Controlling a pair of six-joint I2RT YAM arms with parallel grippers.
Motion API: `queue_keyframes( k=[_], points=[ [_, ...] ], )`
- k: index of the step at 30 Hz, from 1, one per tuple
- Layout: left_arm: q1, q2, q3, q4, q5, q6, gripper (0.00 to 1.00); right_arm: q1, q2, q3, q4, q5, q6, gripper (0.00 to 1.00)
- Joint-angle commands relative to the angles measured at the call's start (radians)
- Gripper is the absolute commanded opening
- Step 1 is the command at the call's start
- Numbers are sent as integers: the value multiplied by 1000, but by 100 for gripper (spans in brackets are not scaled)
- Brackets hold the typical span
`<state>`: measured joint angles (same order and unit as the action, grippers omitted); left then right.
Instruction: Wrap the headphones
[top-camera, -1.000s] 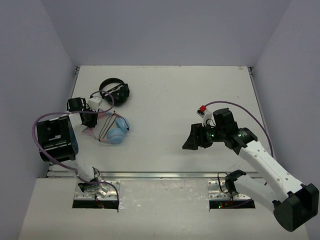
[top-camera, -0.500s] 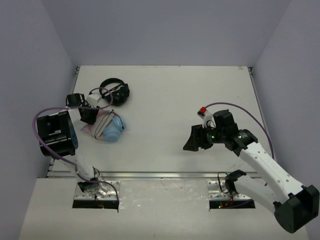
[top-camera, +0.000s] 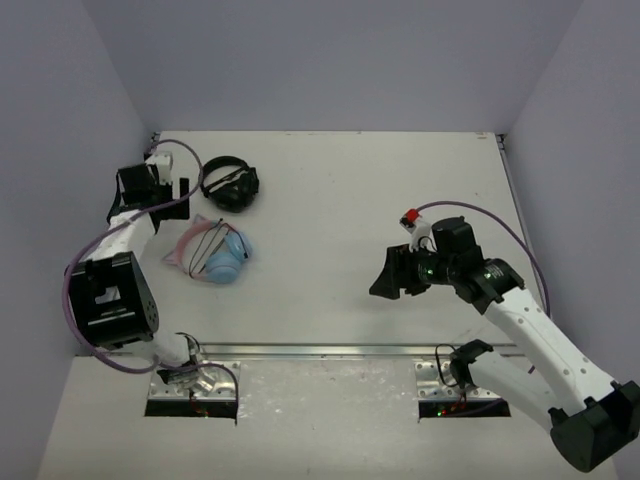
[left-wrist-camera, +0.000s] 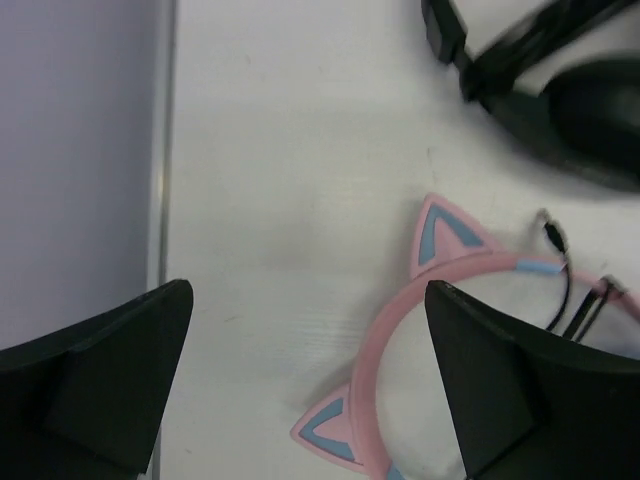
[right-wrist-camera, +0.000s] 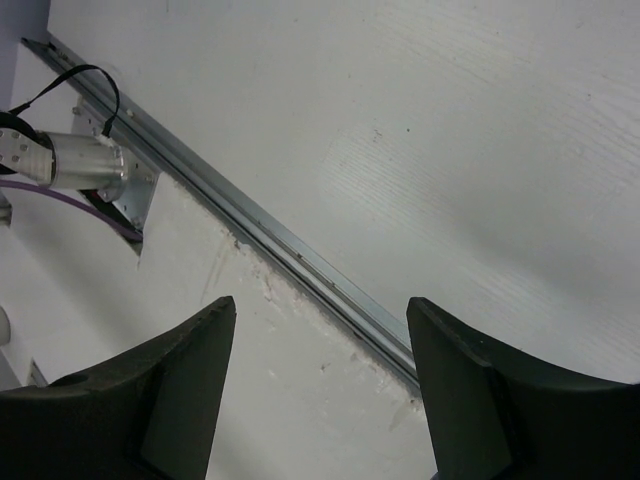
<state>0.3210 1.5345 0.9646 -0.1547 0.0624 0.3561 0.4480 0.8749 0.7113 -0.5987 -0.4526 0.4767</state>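
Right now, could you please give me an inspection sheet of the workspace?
Surface: white table, with two headsets at its left side.
Job's things: cat-ear headphones, with pink headband and blue earcups, lying flat, ungripped.
Clutter: black headphones, just beyond them.
End effectors: left end effector open, empty, above the table by the pink headband; right end effector open, empty, raised over the table's right half.
Cables: thin black cable looped loosely over the cat-ear headphones, its plug lying free; purple arm cables.
Surroundings: lavender walls; metal rail along the near edge.
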Motion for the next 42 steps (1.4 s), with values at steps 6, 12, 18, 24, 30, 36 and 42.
queue_keyframes(
  k=[6,12,18,24,30,36,42],
  points=[
    [-53,-338,243,-322,-17,-567,100,6,6,262,-182,256,-111,91],
    [-112,-566,260,-696,-134,-657,100,6,81,580,-410,610,-173,99],
    [-330,-715,232,-815,-372,-694,100,6,89,781,-558,839,-214,99],
    [-607,-780,246,-913,-499,-716,100,6,-8,736,-665,824,-133,99],
    [-675,-817,200,-889,-524,-755,100,6,-57,686,-748,856,-73,99],
    [-678,-786,180,-833,-521,-784,100,6,-53,728,-780,896,-79,99],
    [-694,-783,224,-832,-631,-766,100,6,-65,706,-764,907,-69,99]
  ],
)
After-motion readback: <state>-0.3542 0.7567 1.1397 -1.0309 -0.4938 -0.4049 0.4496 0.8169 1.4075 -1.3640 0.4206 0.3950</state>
